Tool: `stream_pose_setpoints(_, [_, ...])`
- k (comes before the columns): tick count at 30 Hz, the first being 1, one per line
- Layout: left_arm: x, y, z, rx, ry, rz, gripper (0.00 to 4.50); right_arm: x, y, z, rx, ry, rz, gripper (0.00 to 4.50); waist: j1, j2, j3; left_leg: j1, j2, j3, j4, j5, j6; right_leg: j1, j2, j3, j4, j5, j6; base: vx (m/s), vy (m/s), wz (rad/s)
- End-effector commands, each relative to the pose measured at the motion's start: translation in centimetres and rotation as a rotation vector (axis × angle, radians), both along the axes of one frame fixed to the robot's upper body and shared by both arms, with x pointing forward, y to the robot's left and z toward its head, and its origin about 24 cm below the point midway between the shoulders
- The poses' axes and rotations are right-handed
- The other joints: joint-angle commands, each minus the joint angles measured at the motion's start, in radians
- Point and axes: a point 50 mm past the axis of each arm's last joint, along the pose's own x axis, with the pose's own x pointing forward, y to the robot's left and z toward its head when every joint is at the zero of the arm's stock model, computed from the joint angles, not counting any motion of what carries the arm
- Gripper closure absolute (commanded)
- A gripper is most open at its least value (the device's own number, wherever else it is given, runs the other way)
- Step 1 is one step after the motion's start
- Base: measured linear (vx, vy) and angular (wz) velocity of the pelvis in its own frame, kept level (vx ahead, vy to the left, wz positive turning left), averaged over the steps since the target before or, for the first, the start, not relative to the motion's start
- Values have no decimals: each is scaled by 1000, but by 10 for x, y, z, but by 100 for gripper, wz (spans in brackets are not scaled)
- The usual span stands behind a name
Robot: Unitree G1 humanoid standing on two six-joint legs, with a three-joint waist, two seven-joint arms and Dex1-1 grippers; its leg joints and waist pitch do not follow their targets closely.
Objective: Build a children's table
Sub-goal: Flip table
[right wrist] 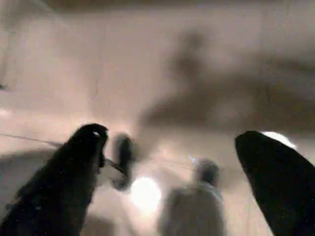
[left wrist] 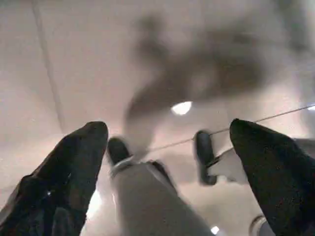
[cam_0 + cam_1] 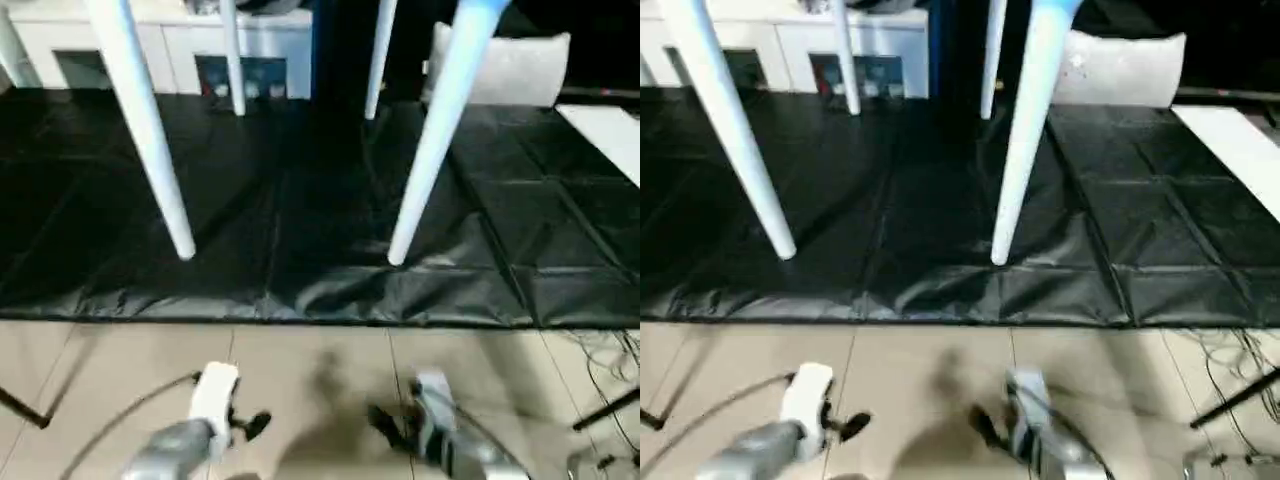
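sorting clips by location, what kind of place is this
Probably an indoor room set up as a robot work area: beige tiled floor, a black mat where the white table legs stand, a white cabinet behind, cables at the side.

Table [image 3: 150, 140] is being seen standing upright on its four legs on mat [image 3: 300, 250]; the two near legs are planted toward the mat's front edge, the two far legs behind. Cabinet [image 3: 170, 50] is being seen behind the mat at left, cushion [image 3: 510, 70] behind at right. Tiled floor [image 3: 320, 370] is lying in front of the mat, with left gripper [image 3: 250, 425] and right gripper [image 3: 385, 425] being held low over it, side by side, apart. Cables [image 3: 610, 370] are lying on the floor at right.
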Motion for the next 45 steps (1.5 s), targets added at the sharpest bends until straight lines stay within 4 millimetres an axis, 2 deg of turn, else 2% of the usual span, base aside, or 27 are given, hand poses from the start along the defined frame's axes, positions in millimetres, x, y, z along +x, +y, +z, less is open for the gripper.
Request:
stream_pose_setpoints(1, [-8, 10, -7, 74, 32, 44, 5, -7, -6, -5, -89, 35, 10, 0, -3, 5, -40, 7, 85, -28, -92, -155, 28, 22, -115, 58, -78, 128, -269, 0, 0, 0])
stream_pose_setpoints(2, [-14, 12, -11, 92, 53, 67, 5, -12, -6, -8, -107, 66, 19, 0, -9, 2, -40, 5, 85, -28, -92, -159, 41, 24, -117, 58, -79, 117, -269, 0, 0, 0])
stream_pose_setpoints(3, [-20, 12, -16, 95, 81, 94, 5, -17, -4, -11, -110, 89, 19, 0, -11, 6, -39, 6, 85, -28, -92, -166, 46, 23, -117, 58, -82, 102, -271, 0, 0, 0])
stream_pose_setpoints(5, [-26, 11, -20, 89, 101, 106, 5, -20, -3, -13, -104, 109, 6, 0, -15, 4, -34, 8, 89, -26, -95, -216, 48, 18, -118, 60, -92, 12, -276, 0, 0, 0])
stream_pose_setpoints(6, [-30, 10, -23, 87, 111, 92, 5, -24, -3, -15, -104, 137, -23, 0, -13, 16, -31, 12, 92, -27, -98, -244, 41, 13, -118, 63, -96, -32, -278, 0, 0, 0])
stream_pose_setpoints(8, [-33, 9, -24, 88, 119, 84, 5, -26, -3, -16, -106, 153, -39, 0, -15, 10, -28, 12, 97, -28, -104, -271, 30, 12, -117, 63, -98, -61, -278, 0, 0, 0])
stream_pose_setpoints(11, [-35, 9, -27, 91, 123, 94, 5, -32, -3, -19, -117, 177, -65, 0, -13, 16, -26, 13, 98, -27, -107, -299, 12, 8, -118, 67, -100, -85, -277, 0, 0, 0])
stream_pose_setpoints(17, [-31, 9, -26, 97, 111, 94, 5, -24, -1, -16, -107, 180, -89, 0, -9, 17, -29, 13, 98, -24, -106, -252, 29, 10, -120, 67, -96, -30, -278, 0, 0, 0])
stream_pose_setpoints(18, [-30, 9, -26, 97, 109, 96, 5, -23, 0, -16, -107, 181, -88, 0, -9, 19, -31, 12, 99, -24, -105, -234, 35, 13, -122, 67, -94, -4, -282, 0, 0, 0])
stream_pose_setpoints(19, [-30, 9, -26, 97, 109, 96, 5, -23, 0, -16, -107, 181, -88, 0, -9, 17, -32, 11, 99, -23, -104, -222, 40, 13, -121, 66, -93, 15, -283, 0, 0, 0])
stream_pose_setpoints(23, [-30, 9, -26, 97, 109, 96, 5, -23, 0, -16, -107, 181, -88, 0, -8, 17, -38, 10, 99, -19, -97, -154, 82, 16, -120, 63, -83, 123, -293, 0, 0, 0])
stream_pose_setpoints(25, [-30, 9, -26, 97, 109, 96, 5, -23, 0, -16, -107, 181, -88, 0, -8, 17, -35, 10, 100, -18, -98, -162, 90, 14, -122, 62, -85, 117, -296, 0, 0, 0])
stream_pose_setpoints(27, [-30, 9, -26, 97, 109, 96, 5, -23, 0, -16, -107, 181, -88, 0, -8, 17, -33, 12, 101, -17, -101, -191, 82, 13, -121, 63, -89, 72, -296, 0, 0, 0])
stream_pose_setpoints(30, [-30, 9, -26, 97, 109, 96, 5, -23, 0, -16, -107, 181, -88, 0, -9, 18, -27, 14, 102, -18, -108, -248, 51, 9, -121, 66, -98, -26, -289, 0, 0, 0])
stream_pose_setpoints(32, [-30, 9, -26, 97, 109, 96, 5, -23, 0, -16, -107, 181, -88, 0, -10, 18, -26, 15, 102, -19, -110, -264, 38, 8, -120, 68, -100, -52, -284, 0, 0, 0])
stream_pose_setpoints(34, [-30, 9, -26, 97, 109, 96, 5, -23, 0, -16, -107, 181, -88, 0, -9, 18, -27, 14, 102, -19, -110, -259, 34, 7, -120, 69, -100, -46, -281, 0, 0, 0])
stream_pose_setpoints(38, [-30, 9, -26, 97, 109, 96, 5, -23, 0, -16, -107, 181, -88, 0, -9, 16, -29, 12, 101, -17, -108, -229, 46, 9, -120, 70, -97, -4, -280, 0, 0, 0])
stream_pose_setpoints(45, [-30, 9, -26, 97, 109, 96, 5, -23, 0, -16, -107, 181, -88, 0, -8, 15, -33, 10, 101, -11, -102, -174, 84, 7, -118, 70, -89, 81, -288, 0, 0, 0])
